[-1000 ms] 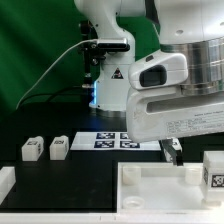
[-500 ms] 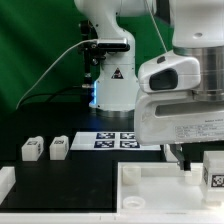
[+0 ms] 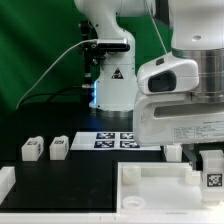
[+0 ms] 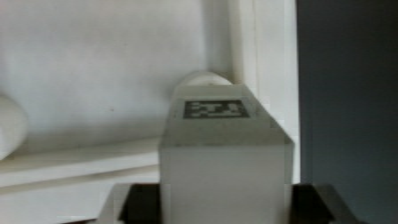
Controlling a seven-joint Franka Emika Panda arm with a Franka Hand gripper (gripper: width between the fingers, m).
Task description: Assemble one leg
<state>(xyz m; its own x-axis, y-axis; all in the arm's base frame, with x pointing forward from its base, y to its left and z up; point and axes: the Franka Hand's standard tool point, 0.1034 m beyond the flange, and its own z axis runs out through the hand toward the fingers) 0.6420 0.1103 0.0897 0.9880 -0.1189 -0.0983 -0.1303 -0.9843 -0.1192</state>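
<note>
The leg, a small white block with a black-and-white tag, stands at the exterior view's right on the large white panel. My gripper has come down around it. In the wrist view the leg fills the space between my two dark pads, which lie against its sides, and its tag faces the camera. The gripper is shut on the leg. The panel lies behind the leg in the wrist view.
Two more legs lie at the exterior view's left on the black table. The marker board lies behind the panel near the robot base. A white part sits at the lower left edge.
My gripper has moved toward the exterior view's right, from beside the leg to around it. The leg has turned a little, and the other parts have stayed in place.
</note>
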